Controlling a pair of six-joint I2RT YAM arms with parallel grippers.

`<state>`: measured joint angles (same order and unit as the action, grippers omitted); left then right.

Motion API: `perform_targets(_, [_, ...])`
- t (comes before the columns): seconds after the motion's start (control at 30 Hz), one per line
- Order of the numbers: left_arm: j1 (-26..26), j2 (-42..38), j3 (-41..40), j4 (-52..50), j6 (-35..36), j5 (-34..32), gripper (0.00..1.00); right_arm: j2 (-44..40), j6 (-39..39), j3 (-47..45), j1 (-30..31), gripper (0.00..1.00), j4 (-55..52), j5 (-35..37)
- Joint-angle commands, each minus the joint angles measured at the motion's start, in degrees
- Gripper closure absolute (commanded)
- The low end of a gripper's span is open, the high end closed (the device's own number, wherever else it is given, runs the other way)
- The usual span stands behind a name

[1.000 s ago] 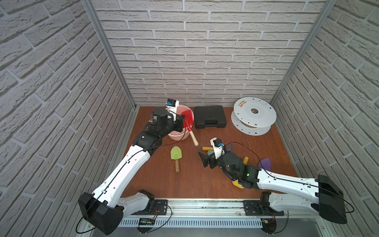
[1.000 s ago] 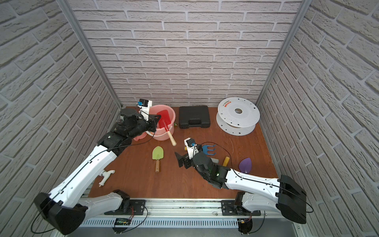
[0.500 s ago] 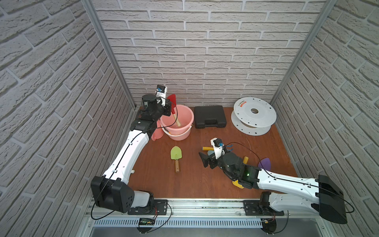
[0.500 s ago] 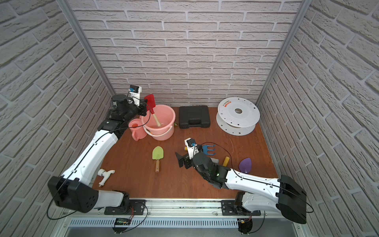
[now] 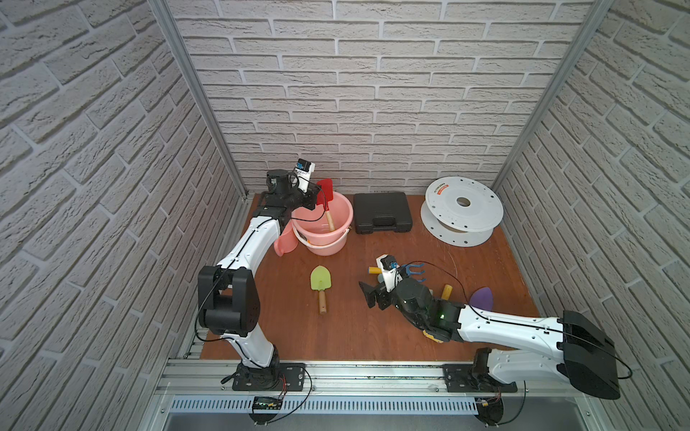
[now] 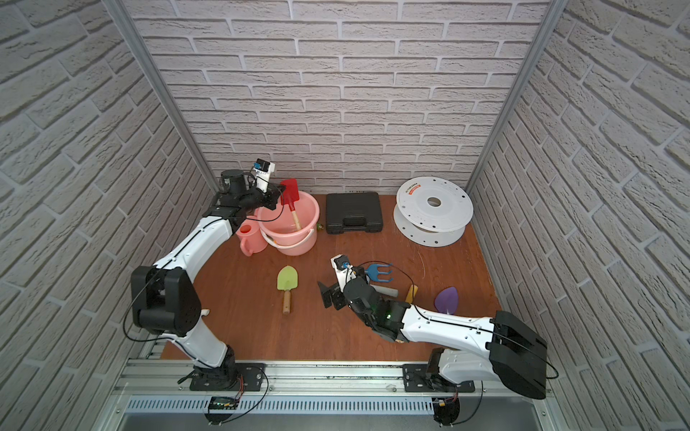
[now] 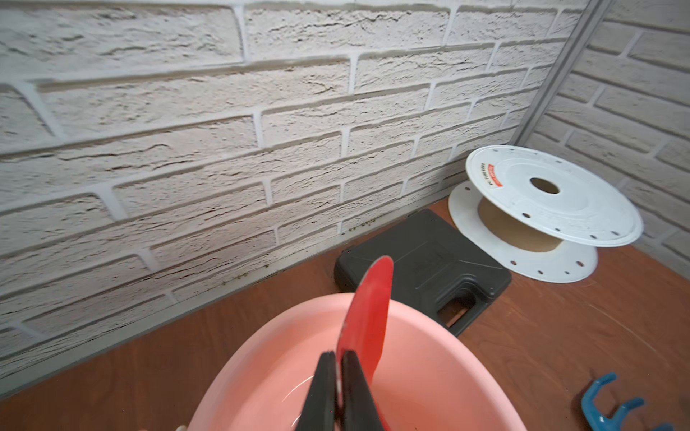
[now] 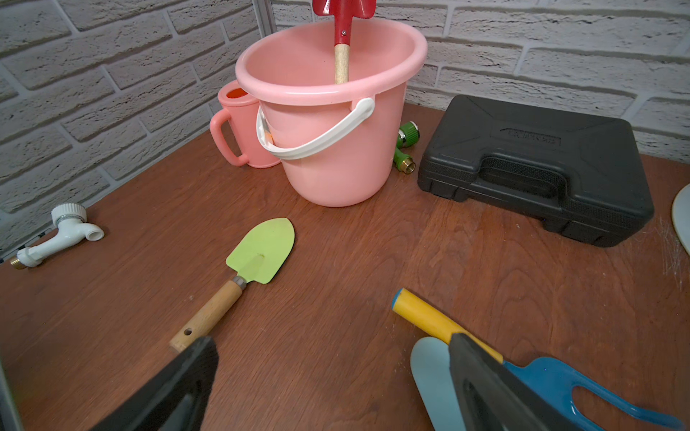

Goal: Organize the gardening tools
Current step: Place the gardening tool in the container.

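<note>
Twin high overviews; wrist close-ups, both toward bucket

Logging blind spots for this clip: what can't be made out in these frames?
- Right wrist view: handle end of the red spade, behind the pink bucket wall.
- Right wrist view: pale blue trowel, cut off by frame edge and right gripper.
- Both top views: yellow tool, mostly under the right arm.

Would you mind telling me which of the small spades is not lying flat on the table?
The red spade: the left gripper holds it upright, handle down inside the pink bucket; the green spade lies flat.
</note>
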<state>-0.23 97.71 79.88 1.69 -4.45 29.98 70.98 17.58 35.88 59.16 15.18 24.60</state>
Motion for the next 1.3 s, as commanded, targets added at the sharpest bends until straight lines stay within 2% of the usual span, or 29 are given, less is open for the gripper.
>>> perform_targets(0.0, [1.17,2.34,0.14,5.65,-2.88,9.00,1.00,0.82,0.55,0.85,0.35,0.00,1.70,0.60])
perform_targets(0.13, [1.44,3.70,0.40,4.55,-3.14,9.30,1.00,1.43,0.50,1.04,0.30,0.00,1.72,0.80])
perform_targets(0.2, [1.60,3.22,0.56,4.37,-3.21,8.97,0.71,1.46,0.46,1.04,0.38,0.00,1.73,1.04])
perform_targets(0.27, [1.84,2.54,0.94,3.89,-3.57,8.49,0.51,1.52,0.52,1.04,0.36,0.00,1.75,0.99])
perform_targets(0.3, [1.94,1.91,1.04,3.54,-3.75,7.82,0.32,1.53,0.57,1.04,0.38,0.00,1.70,0.98])
perform_targets(0.37, [2.24,0.61,0.85,3.26,-4.59,6.51,0.18,1.49,0.60,1.04,0.26,0.00,1.55,1.12])
perform_targets(0.4, [2.37,-0.02,0.63,3.08,-5.62,4.82,0.04,1.36,0.61,1.08,0.30,0.00,1.42,1.38])
perform_targets(0.5, [2.52,-2.59,-0.16,1.58,-6.79,1.55,0.02,1.07,0.97,1.55,0.35,0.00,-0.39,3.58])
perform_targets(0.6, [2.48,-6.12,-1.94,-0.42,-9.66,-4.35,0.02,1.13,1.09,2.70,0.35,0.00,-2.86,4.91])
perform_targets(0.7, [2.56,-10.19,-1.54,-8.63,-13.60,-12.25,0.02,1.18,1.31,3.17,0.35,0.00,-3.46,3.67])
perform_targets(0.77, [2.92,-12.60,-1.47,-14.26,-14.62,-13.54,0.02,1.63,2.57,4.07,0.35,0.00,-5.50,3.99])
perform_targets(0.97, [2.45,-25.30,-15.34,-14.69,-22.89,-18.62,0.02,7.42,7.18,11.22,0.81,0.01,-15.07,1.37])
perform_targets(1.03, [1.16,-28.53,-18.63,-15.70,-24.13,-19.93,0.02,10.38,8.48,13.31,1.55,0.05,-16.17,-0.73])
perform_targets(1.1, [-0.94,-31.81,-20.93,-18.52,-25.05,-24.12,0.02,13.56,9.86,15.36,2.51,0.08,-16.57,-2.65])
perform_targets(1.2, [-5.37,-36.96,-23.68,-23.26,-28.92,-30.75,0.02,18.75,11.40,20.14,3.96,0.09,-19.23,-4.30])
perform_targets(1.27, [-8.79,-39.71,-24.74,-26.64,-31.90,-32.37,0.02,21.95,11.51,23.94,5.41,0.10,-21.56,-4.36])
